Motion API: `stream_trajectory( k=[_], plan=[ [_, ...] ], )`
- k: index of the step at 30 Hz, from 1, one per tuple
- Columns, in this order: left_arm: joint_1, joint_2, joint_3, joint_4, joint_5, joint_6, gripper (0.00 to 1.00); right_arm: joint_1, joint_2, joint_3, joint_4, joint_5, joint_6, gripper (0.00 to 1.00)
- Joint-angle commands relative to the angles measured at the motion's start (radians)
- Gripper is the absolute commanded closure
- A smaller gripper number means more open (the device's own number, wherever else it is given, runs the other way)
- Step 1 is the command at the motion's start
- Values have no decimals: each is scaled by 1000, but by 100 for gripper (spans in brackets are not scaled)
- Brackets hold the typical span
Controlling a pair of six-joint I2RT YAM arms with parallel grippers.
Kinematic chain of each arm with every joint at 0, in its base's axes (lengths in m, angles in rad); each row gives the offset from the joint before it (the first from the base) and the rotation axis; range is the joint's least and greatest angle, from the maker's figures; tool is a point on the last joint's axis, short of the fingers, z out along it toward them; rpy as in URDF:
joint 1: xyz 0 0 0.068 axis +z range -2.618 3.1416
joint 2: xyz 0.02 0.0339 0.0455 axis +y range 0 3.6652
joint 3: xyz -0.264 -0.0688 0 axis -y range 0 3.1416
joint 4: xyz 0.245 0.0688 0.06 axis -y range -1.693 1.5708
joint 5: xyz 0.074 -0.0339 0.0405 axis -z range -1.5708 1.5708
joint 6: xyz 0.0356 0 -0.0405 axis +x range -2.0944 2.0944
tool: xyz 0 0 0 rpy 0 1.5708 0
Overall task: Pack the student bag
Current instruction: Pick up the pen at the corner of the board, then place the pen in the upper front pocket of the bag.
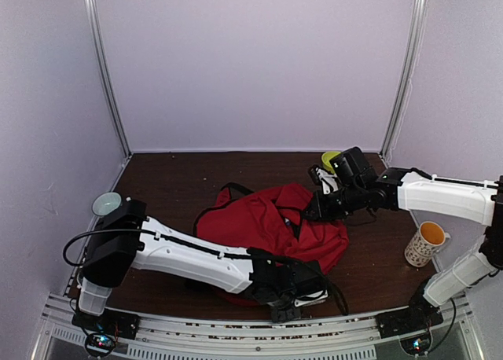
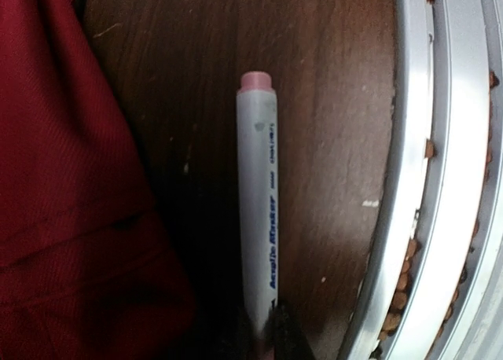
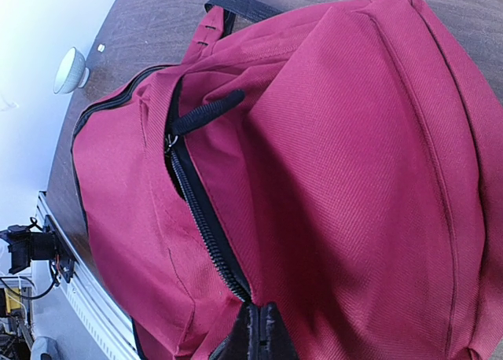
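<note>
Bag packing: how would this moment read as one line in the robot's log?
left gripper: at marker beside bag, grip unclear | right gripper: pinching bag at zipper | marker: outside bag

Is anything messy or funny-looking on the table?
Yes. The student bag lies slumped and crumpled in the middle of the table, and its zipper looks open. A marker is outside the bag, right beside it near the front rail.
</note>
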State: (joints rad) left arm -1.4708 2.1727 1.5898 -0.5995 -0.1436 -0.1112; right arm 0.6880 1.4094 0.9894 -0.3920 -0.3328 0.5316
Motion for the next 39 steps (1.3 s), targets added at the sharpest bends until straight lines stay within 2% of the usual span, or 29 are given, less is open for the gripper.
stream_trajectory(
  k=[1,6,12,15,27,31,39],
  plan=[
    [19,-132,-57,26,-37,-19,97,-14,-32,9,3,14,5,100],
    [24,-262,-146,103,-33,-67,98,-15,-26,26,-11,-7,-16,100],
    [35,-373,-359,192,49,-202,98,-14,-26,36,-42,-18,-62,100],
    [49,-428,-418,191,59,-269,99,-12,-29,36,-52,-41,-89,100],
    [190,-497,-287,111,159,-423,100,40,-61,-2,-85,-56,-123,100],
    [230,-471,-223,38,199,-481,100,60,-69,-8,-85,-55,-124,100],
    [312,-378,-143,-53,187,-547,100,94,-84,-15,-72,-46,-126,100]
  ],
)
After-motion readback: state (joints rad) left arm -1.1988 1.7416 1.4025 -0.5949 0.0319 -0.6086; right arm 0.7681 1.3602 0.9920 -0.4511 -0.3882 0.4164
